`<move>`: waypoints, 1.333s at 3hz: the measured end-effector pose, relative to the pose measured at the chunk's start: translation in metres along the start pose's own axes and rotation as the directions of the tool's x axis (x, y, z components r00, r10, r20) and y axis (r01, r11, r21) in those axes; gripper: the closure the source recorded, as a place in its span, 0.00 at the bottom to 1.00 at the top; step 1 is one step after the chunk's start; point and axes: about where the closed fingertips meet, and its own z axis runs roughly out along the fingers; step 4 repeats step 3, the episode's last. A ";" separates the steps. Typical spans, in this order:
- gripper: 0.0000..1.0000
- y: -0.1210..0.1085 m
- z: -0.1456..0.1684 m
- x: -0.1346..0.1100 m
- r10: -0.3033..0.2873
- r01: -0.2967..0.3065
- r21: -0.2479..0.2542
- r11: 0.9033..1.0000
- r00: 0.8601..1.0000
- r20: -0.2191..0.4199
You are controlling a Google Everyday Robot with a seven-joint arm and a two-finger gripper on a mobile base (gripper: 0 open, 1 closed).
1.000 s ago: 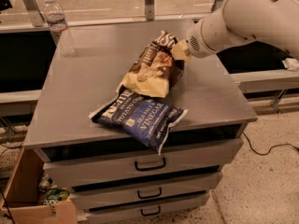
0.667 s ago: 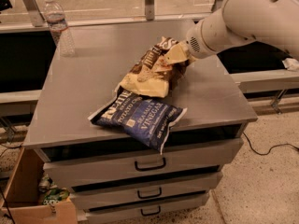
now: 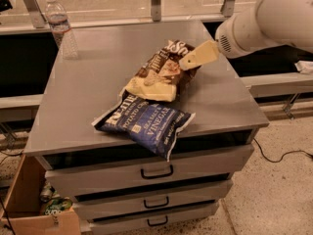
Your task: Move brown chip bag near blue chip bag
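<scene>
The brown chip bag [image 3: 160, 72] lies crinkled on the grey cabinet top [image 3: 88, 97], dark top end toward the back right. Its tan lower end overlaps the upper edge of the blue chip bag [image 3: 145, 122]. The blue bag lies flat near the front, with one corner hanging over the front edge. My gripper [image 3: 198, 57] reaches in from the right on the white arm [image 3: 264, 21]. It sits at the right side of the brown bag's top end, touching it or just above it.
A clear water bottle [image 3: 61, 28] stands at the back left of the cabinet top. The cabinet has three drawers with handles [image 3: 156, 172] below. A cardboard box [image 3: 29, 204] with items sits on the floor at the left. A cable [image 3: 279, 156] runs on the floor at the right.
The arm has drawn back slightly to the right. Both bags lie about where they were.
</scene>
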 end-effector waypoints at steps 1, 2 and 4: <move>0.00 -0.043 -0.041 0.002 -0.019 0.006 0.129 0.992 0.995 0.103; 0.00 -0.091 -0.089 -0.010 -0.083 0.019 0.263 0.965 0.969 0.233; 0.00 -0.103 -0.102 -0.017 -0.145 0.057 0.314 0.948 0.954 0.263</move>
